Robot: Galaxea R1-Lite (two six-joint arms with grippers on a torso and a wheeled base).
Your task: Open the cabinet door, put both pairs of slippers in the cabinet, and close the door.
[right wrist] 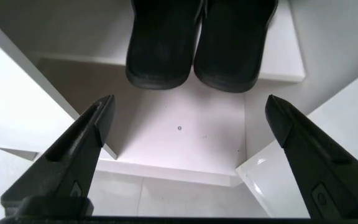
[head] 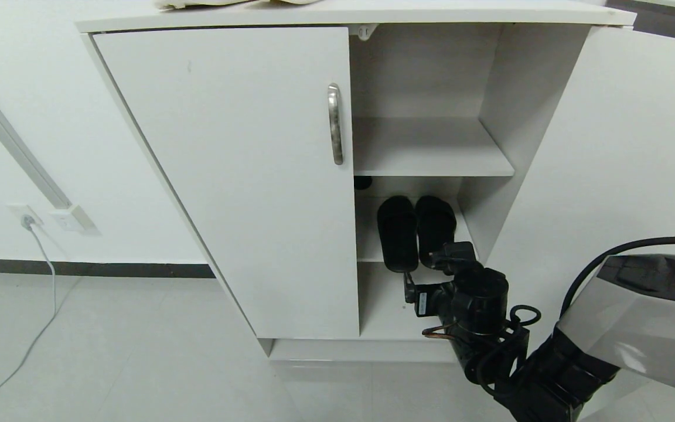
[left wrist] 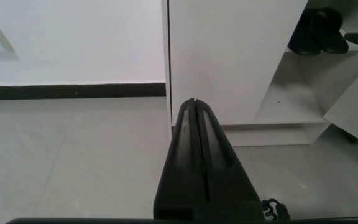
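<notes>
Head view: cabinet's left door shut at frame left, handle on its right edge. Black slippers side by side on the lower shelf at centre, heels overhanging. Right gripper just below them, fingers apart. Right door swung open at far right. Left gripper fingers together, over floor.
</notes>
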